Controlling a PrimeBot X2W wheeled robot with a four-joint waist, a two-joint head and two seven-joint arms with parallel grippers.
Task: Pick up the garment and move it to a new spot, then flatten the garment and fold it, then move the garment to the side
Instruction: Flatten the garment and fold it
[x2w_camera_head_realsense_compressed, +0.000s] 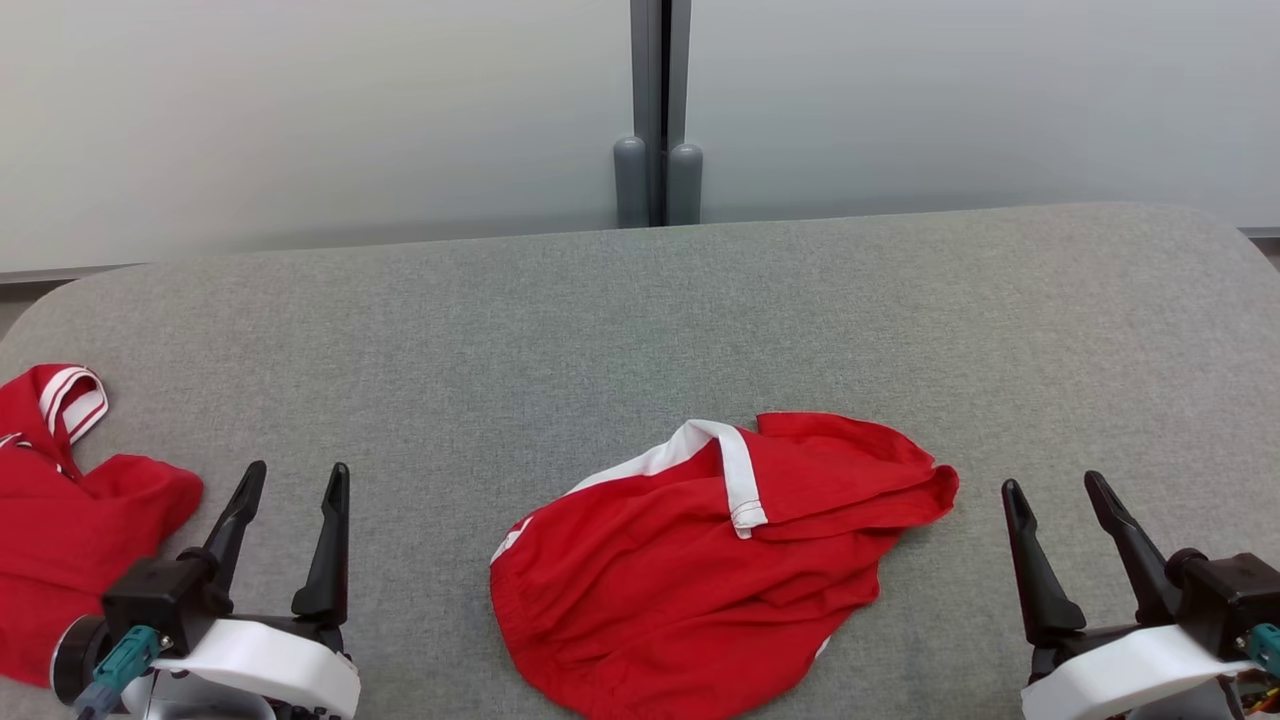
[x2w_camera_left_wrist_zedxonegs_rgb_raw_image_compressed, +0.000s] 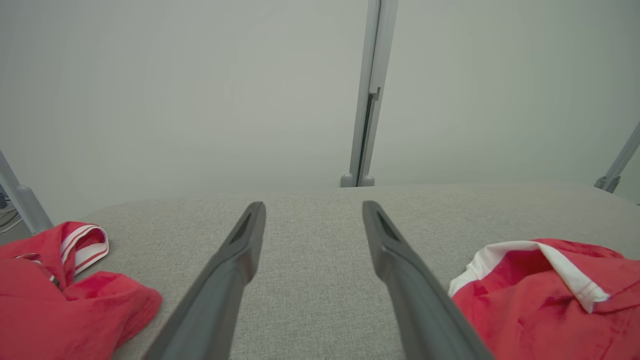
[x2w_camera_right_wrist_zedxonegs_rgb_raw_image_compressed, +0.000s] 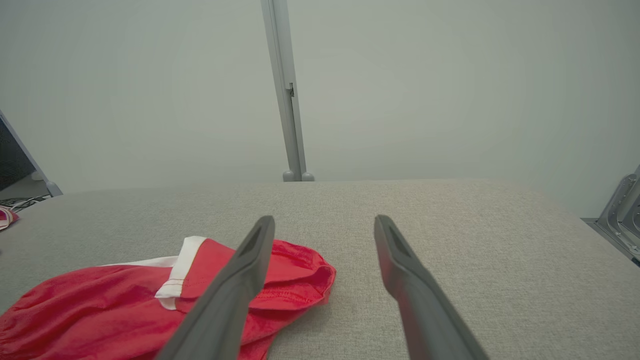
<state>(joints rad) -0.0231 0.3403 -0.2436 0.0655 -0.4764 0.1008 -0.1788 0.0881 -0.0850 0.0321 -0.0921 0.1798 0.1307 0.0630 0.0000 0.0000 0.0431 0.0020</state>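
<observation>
left gripper (x2w_camera_head_realsense_compressed: 299, 468) and right gripper (x2w_camera_head_realsense_compressed: 1052, 482) are hovering open, flanking the garment (x2w_camera_head_realsense_compressed: 700, 570). the left is clear of the nearby red cloth (x2w_camera_head_realsense_compressed: 50, 540).

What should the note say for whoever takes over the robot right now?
Left gripper: fingers open, holding nothing, poised above the grey table between the two pieces of clothing.
Right gripper: fingers open, holding nothing, just right of the red garment.
Things: the red garment with white trim lies crumpled in the middle, near the robot. A second red garment with white stripes sits bunched at the far left edge.
Done: nothing visible; no garment is flattened or folded.
Left: pick up the garment (probably the middle one), move it, flatten, fold, then set it aside.
</observation>
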